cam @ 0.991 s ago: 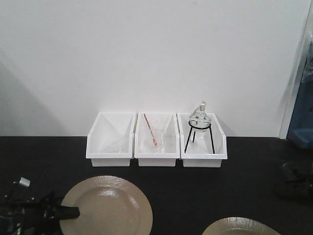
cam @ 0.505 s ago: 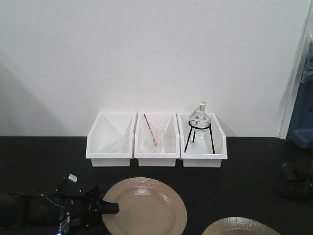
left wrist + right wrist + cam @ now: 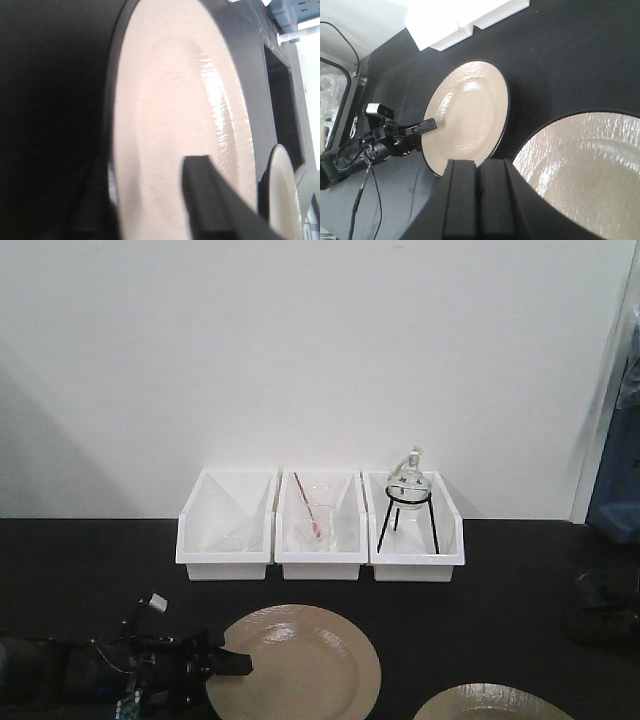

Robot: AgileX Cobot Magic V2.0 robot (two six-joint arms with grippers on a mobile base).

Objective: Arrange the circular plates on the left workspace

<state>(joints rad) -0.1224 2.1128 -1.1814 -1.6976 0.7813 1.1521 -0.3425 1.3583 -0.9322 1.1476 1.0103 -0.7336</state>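
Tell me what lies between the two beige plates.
Nothing: only a bare strip of black countertop separates the gripped plate from the other plate. The right wrist view shows it best; the front view agrees.

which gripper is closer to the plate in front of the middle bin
Left. The left gripper clamps that plate at its left rim, with one finger lying over its top face. The right gripper is shut on nothing, clear of the plate's edge.
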